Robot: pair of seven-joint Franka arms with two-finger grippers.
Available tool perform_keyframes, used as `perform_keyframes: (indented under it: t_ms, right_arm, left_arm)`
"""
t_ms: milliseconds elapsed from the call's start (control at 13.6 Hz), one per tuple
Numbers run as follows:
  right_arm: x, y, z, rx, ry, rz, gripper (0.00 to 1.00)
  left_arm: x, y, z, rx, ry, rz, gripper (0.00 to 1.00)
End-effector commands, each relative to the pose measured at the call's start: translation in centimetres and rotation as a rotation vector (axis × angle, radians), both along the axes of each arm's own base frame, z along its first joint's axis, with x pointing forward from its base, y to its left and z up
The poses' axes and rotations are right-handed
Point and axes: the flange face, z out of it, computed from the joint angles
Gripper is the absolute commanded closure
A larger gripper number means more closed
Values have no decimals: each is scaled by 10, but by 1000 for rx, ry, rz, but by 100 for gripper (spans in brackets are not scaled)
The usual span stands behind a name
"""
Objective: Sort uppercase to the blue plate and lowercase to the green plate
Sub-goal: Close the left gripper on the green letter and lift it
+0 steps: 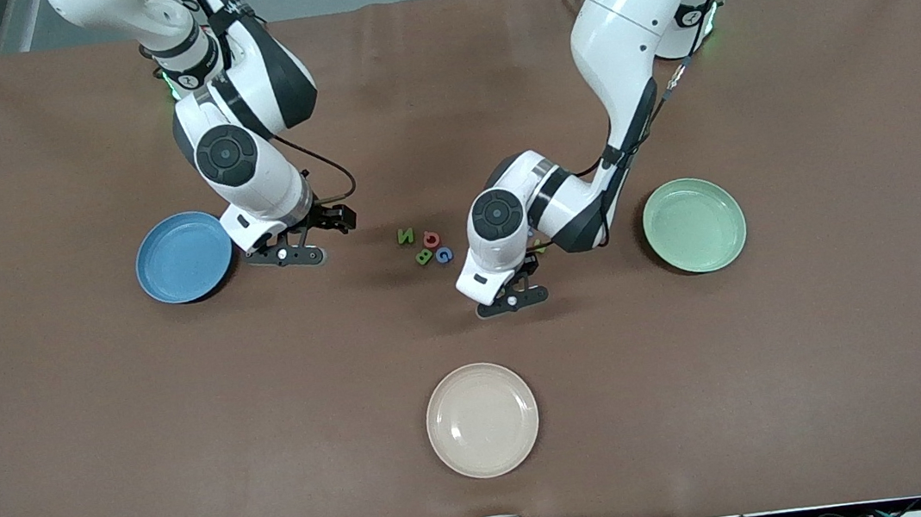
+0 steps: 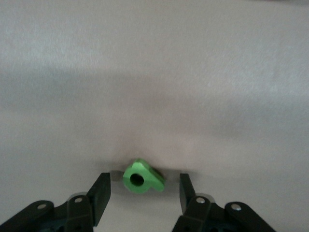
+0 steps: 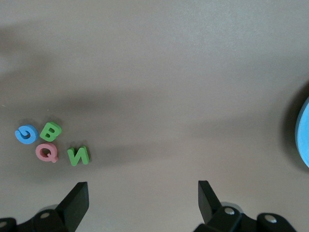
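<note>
1. Presently, the cluster of four capitals serves as the reference point: green N [image 1: 405,235], pink Q [image 1: 431,239], green B [image 1: 424,256] and blue G [image 1: 444,254] lie close together on the brown table [image 1: 827,355], none on a plate.
2. Blue plate [image 1: 184,257] sits well apart from the cluster, toward the right arm's end of the table; nothing shows on it.
3. Green plate [image 1: 694,224] sits well apart from the cluster, toward the left arm's end; its dish shows no letters.
4. Cream plate [image 1: 482,419] lies nearer to the front camera than the cluster, well apart from it.
5. Right gripper [image 1: 306,255] stands between the cluster and the blue plate, just beside the plate's rim. Its jaws are spread wide and hold nothing; its wrist view shows the four capitals ahead of the fingers and the plate's edge at one side.
6. Left gripper [image 1: 514,297] stands between the cluster and the green plate, low over the table. Its jaws are partly spread, with a small green foam letter [image 2: 142,177] lying on the table between the fingertips [image 2: 100,193]; neither finger touches it. Which letter it is cannot be told.
</note>
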Motion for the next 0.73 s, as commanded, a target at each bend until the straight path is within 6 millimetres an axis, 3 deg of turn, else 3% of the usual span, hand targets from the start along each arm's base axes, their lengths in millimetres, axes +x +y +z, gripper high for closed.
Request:
perform_keyframes:
  t_ms: [0,440,660]
  right_arm:
    - [-6,-1,7,4,-12,-13,0]
    - [-7,-2,7,3,-10,-13,0]
    - [-7,-2,6,2,-9,-13,0]
  left_arm:
    - [-2,1,-1,6,-22,-3,35]
    - [-6,0,-4,9,-14,-4,37]
    - [-5,0,-4,9,-14,-2,54]
